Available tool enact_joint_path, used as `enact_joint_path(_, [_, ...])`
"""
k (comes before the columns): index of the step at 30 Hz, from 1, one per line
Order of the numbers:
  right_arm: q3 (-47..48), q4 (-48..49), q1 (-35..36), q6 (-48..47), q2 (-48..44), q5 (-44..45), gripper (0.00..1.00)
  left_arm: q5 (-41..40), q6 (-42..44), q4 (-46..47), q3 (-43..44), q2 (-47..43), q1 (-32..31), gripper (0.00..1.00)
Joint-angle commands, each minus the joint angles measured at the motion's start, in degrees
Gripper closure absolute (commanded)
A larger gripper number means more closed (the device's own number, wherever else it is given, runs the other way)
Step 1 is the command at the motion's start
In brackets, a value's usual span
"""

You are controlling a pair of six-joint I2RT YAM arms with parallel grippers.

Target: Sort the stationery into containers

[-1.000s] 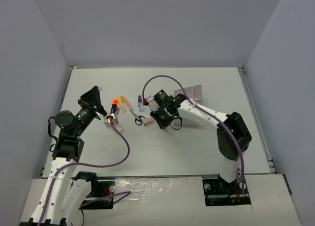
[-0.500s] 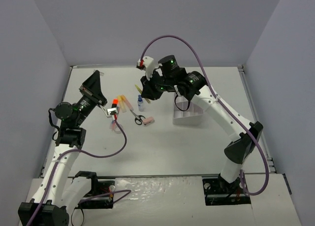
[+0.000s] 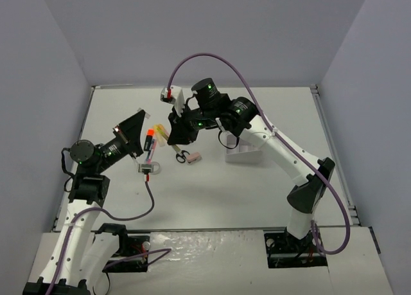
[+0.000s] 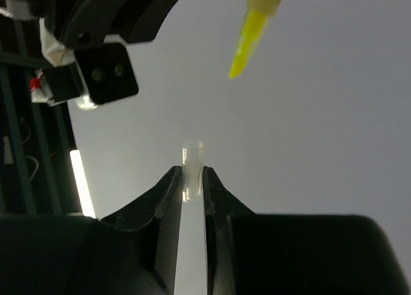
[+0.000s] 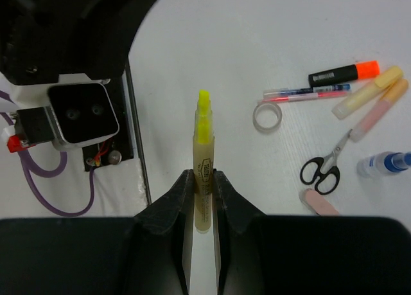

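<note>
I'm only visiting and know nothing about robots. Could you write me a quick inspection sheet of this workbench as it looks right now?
Surface: white table, no spills seen.
Job's things: tray partly hidden; scissors, eraser, tape ring, bottle, orange highlighter and other pens lie loose on the table.
Clutter: nothing seen.
Tools: left tool shut on a clear cap; right tool shut on an uncapped yellow highlighter.
Cables: purple cables arch above the table.
Surroundings: grey walls on three sides.
</note>
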Motion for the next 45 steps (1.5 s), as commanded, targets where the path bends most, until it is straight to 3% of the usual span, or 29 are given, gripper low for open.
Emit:
enact_joint_path(1, [2.2, 1.5, 0.4, -0.4, -1.2, -3.9, 1.00, 10.1, 23.2, -10.9, 3.0, -0.4, 0.1, 1.00])
enact_joint_path(18, [0.8, 1.6, 0.3, -0.7, -1.0, -2.1, 1.00, 8.2, 23.3, -13.5, 4.4, 1.0, 0.1, 1.00])
enact_joint_path(45, [4.6, 1.8, -0.8, -0.3, 3.3, -0.3, 1.00, 4.7, 22.4, -7.9, 3.7, 2.8, 0.1, 1.00])
